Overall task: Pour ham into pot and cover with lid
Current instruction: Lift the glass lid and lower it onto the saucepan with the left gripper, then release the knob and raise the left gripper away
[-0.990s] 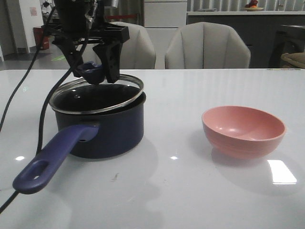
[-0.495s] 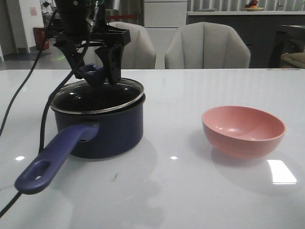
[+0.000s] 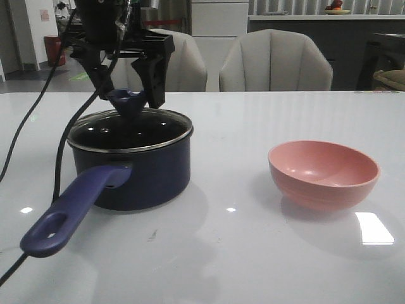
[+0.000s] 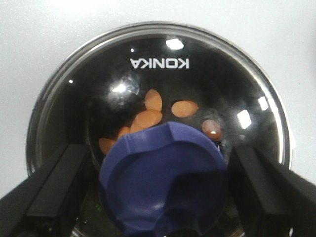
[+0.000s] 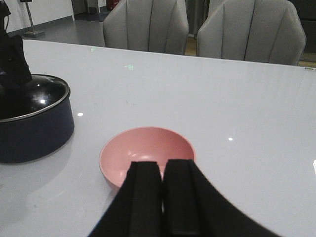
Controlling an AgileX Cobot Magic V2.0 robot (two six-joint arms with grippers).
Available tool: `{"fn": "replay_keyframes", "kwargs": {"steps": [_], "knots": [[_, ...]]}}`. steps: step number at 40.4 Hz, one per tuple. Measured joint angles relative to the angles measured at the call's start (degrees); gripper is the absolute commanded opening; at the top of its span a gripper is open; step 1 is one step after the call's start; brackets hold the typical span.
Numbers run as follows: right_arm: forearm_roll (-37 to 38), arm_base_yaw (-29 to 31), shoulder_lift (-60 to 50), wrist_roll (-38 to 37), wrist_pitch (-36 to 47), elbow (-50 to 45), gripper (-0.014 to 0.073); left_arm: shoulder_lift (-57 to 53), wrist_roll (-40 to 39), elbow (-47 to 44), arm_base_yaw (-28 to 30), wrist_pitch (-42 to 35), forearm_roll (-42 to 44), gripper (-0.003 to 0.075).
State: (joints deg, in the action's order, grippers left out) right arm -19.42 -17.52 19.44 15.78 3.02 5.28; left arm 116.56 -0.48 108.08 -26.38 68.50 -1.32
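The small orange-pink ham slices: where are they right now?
The orange-pink ham slices lie inside the dark navy-blue saucepan on the table's left, visible in the left wrist view through the clear glass lid; the pink bowl looks empty.

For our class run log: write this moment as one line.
lid: seated on pot | ham: inside | left gripper: open around knob | right gripper: shut | bowl: empty

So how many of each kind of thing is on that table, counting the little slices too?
Pot: 1
Lid: 1
Pink bowl: 1
Ham slices: 6 showing; the knob may hide more
Total: 9
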Motion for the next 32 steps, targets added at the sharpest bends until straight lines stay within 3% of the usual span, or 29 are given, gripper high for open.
{"fn": "replay_keyframes", "kwargs": {"steps": [14, 32], "knots": [[0.0, 0.0, 0.0, 0.0, 0.0, 0.0, 0.0155, -7.09, 0.0, -5.56, 0.0, 2.14, 1.32, 0.0571], [0.0, 0.0, 0.0, 0.0, 0.0, 0.0, 0.0155, -37.65, 0.0, -33.23, 0.0, -8.98, 1.32, 0.0571]]}}
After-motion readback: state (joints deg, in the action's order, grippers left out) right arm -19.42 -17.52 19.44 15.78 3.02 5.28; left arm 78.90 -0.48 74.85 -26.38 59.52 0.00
